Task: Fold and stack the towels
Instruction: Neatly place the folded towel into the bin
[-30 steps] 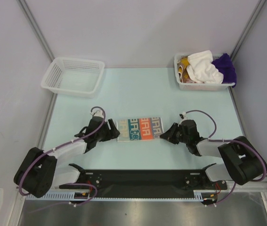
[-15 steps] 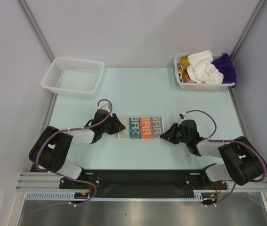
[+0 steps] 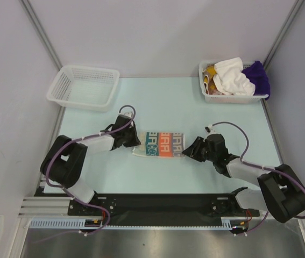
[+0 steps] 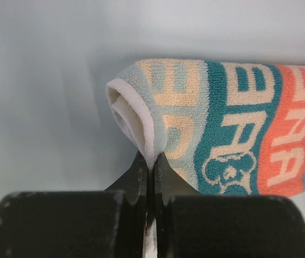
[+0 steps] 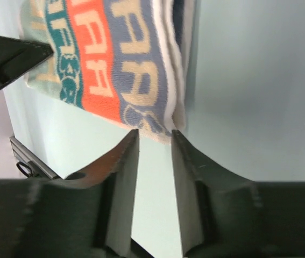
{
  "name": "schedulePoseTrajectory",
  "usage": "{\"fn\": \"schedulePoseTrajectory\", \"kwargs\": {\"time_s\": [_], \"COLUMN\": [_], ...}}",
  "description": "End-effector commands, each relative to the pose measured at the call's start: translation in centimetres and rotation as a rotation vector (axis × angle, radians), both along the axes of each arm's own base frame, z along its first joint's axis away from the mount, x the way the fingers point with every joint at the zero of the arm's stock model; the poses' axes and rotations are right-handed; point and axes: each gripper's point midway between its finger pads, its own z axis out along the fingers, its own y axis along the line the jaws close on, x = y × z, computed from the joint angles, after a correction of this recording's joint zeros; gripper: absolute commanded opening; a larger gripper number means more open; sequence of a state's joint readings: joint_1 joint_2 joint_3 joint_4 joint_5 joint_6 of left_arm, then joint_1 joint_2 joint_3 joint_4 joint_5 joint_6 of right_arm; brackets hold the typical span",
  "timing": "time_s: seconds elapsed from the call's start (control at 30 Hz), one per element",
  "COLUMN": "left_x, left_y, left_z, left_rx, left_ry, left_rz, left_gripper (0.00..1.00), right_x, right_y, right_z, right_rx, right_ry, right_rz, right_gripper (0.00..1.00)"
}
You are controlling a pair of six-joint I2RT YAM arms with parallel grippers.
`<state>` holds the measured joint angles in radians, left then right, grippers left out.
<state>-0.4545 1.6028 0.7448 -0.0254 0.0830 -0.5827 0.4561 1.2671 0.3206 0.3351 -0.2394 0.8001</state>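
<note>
towel (image 3: 160,144): orange-teal-white print, folded, lying flat on tabletop (image 3: 195,107), mid-width, closer to near edge
left tool (image 4: 151,161): pressed together, pinching white hem at towel's left end
right tool (image 5: 155,134): fingers spread, tips right at towel's right-end corner
white towel (image 3: 233,78): heaped in right basket (image 3: 233,98), far right corner
purple towel (image 3: 257,75): same basket, spilling over its right side
left basket (image 3: 79,105): white mesh, far left corner

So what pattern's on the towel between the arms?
The towel has teal, orange, grey-blue bands with cream letters; clearest in left wrist view.
</note>
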Motion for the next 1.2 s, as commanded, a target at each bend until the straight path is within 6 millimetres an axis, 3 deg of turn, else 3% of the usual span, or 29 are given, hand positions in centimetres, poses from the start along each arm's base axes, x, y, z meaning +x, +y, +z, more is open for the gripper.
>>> {"fn": "schedulePoseTrajectory", "kwargs": {"time_s": [0.0,0.13,0.17,0.2,0.27,0.33,0.37,0.4,0.47,0.53,0.67,0.77,0.8,0.83,0.97,1.17], "left_x": [1.2,3.1,3.5,4.8,5.5,7.5,7.7,9.4,10.3,12.2,14.8,17.0,18.2,18.5,20.6,23.5], "left_y": [2.2,2.2,3.0,2.8,3.4,3.9,4.3,4.4,5.0,5.1,5.5,5.6,5.3,5.8,6.3,7.7], "left_z": [0.0,0.6,0.7,1.9,1.6,2.9,2.1,3.4,3.7,4.1,5.1,5.6,6.9,6.3,7.6,11.0], "left_rx": [0.204,0.319,0.381,0.399,0.476,0.548,0.596,0.628,0.703,0.761,0.874,0.959,0.965,1.021,1.093,1.173], "left_ry": [-0.014,-0.045,-0.051,-0.083,-0.079,-0.116,-0.093,-0.129,-0.127,-0.146,-0.164,-0.177,-0.204,-0.192,-0.235,-0.311], "left_rz": [-0.024,-0.066,-0.074,-0.071,-0.086,-0.054,-0.073,-0.048,-0.045,-0.026,-0.009,-0.007,0.01,0.0,0.011,0.047], "left_gripper": [0.0,0.0,0.0,0.0,0.0,0.0,0.0,0.0,0.0,0.0,0.0,0.0,0.01,0.0,0.0,0.0], "right_x": [1.4,1.8,2.2,2.8,3.1,3.7,3.9,4.1,4.8,5.0,6.0,6.4,6.5,6.6,6.7,6.8], "right_y": [0.1,-0.2,-0.5,-0.2,-0.2,0.2,0.4,0.5,0.8,0.6,0.7,0.8,0.9,0.9,1.2,0.9], "right_z": [3.0,5.6,6.1,7.4,7.8,9.2,9.6,9.8,11.4,11.3,13.6,14.1,14.2,14.4,14.5,14.2], "right_rx": [-0.049,-0.078,-0.092,-0.09,-0.102,-0.095,-0.094,-0.099,-0.097,-0.127,-0.131,-0.133,-0.132,-0.134,-0.127,-0.149], "right_ry": [-0.096,-0.143,-0.159,-0.183,-0.185,-0.203,-0.211,-0.213,-0.244,-0.229,-0.279,-0.291,-0.296,-0.305,-0.315,-0.332], "right_rz": [-0.001,-0.013,-0.021,-0.024,-0.018,-0.013,-0.008,-0.005,-0.005,0.003,-0.005,-0.005,-0.003,-0.004,0.007,0.005], "right_gripper": [0.39,0.4,0.41,0.41,0.41,0.4,0.4,0.4,0.4,0.4,0.4,0.4,0.4,0.4,0.4,0.4]}}
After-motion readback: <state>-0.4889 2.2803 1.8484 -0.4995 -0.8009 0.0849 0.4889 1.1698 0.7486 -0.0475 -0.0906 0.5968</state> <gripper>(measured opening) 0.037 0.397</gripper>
